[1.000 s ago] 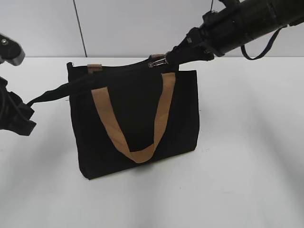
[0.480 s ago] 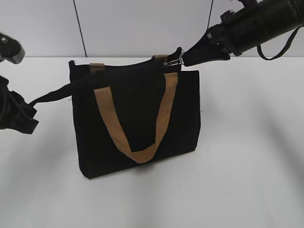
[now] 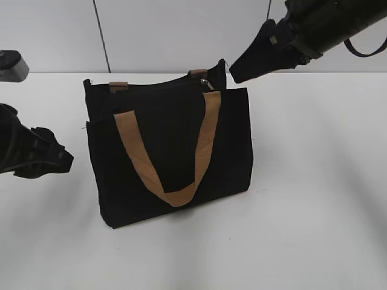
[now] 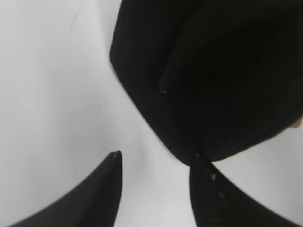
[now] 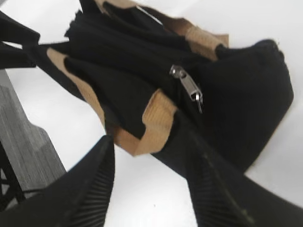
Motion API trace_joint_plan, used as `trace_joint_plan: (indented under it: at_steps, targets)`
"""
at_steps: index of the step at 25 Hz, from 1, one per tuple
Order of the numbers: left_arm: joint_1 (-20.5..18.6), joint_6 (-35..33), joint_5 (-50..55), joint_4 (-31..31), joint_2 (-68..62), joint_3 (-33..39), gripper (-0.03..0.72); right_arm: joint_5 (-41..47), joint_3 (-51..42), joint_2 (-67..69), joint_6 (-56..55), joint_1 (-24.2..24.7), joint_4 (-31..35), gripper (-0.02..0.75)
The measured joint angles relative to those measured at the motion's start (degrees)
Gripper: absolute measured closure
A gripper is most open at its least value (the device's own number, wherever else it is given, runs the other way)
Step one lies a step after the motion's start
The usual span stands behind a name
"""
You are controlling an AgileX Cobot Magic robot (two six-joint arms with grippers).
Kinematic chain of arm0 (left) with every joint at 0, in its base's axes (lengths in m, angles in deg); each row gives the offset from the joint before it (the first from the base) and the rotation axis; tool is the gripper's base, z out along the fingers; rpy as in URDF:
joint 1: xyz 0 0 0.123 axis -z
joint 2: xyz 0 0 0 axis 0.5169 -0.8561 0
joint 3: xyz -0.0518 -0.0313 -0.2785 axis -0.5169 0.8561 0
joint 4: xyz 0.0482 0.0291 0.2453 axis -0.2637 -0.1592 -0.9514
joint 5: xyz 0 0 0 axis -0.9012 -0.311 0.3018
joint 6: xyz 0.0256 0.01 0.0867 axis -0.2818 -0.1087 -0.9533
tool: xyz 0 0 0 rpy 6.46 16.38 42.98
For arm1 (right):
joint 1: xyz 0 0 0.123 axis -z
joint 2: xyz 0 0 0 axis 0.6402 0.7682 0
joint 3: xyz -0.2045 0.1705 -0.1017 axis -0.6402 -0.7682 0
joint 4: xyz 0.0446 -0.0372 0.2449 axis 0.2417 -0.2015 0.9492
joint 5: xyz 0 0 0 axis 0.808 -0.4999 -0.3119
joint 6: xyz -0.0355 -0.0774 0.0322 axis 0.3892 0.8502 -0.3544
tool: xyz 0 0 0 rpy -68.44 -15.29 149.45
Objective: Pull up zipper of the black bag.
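The black bag (image 3: 172,151) stands upright on the white table (image 3: 314,199), about mid-frame in the ext. view, w/ one tan strap handle (image 3: 166,151) hanging in a loop down its front panel. The zipper (image 3: 204,83) pull, small & silver, sits near the right end of the bag's top edge; in the right wrist view the same zipper (image 5: 188,86) pull lies flat on the black fabric next to a tan strap. Right gripper (image 5: 151,189) is above & to the right of the bag's top corner, apart from it, fingers spread wide w/ nothing between them. Left gripper (image 4: 156,182) is low on the left, beside the bag's left side, also spread apart & holding nothing; the right-hand fingertip in the left wrist view looks very close to the bag's corner (image 4: 182,153), contact can't be told.
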Motion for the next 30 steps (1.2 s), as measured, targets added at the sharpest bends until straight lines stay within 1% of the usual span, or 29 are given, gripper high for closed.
trace_joint_plan:
  at_steps: [2,4,7,11,17,21,27,30]
  targets:
    - [0.0,0.1,1.6,1.9,0.4,0.0,0.284,0.2,0.0,-0.8,-4.4,-1.7,-5.7,0.356]
    - [0.0,0.9,3.3,2.8,1.8,0.0,0.277,0.4,0.0,-1.3,-8.9,-3.2,-11.0,0.356]
    - [0.0,2.8,5.7,2.9,5.5,0.0,0.275,0.9,-0.3,-2.4,-14.1,-4.1,-15.3,0.355]
    - [0.0,4.1,9.6,1.9,12.2,0.0,0.275,0.8,-4.8,-6.7,-15.9,-4.1,-16.4,0.356]
    - [0.0,5.7,17.7,-4.3,21.6,0.0,0.274,-0.4,-15.3,-17.9,-18.0,-4.1,-16.6,0.356]
    - [0.0,5.8,21.8,-6.5,30.5,0.0,0.274,-1.7,-21.5,-28.9,-19.9,-4.1,-16.7,0.356]
    - [0.0,6.0,27.9,-6.5,41.4,0.0,0.274,-2.8,-30.4,-46.7,-24.7,-4.1,-16.9,0.356]
    - [0.0,6.0,29.5,-6.5,46.4,0.0,0.274,-2.8,-34.5,-57.3,-29.0,-4.1,-18.7,0.356]
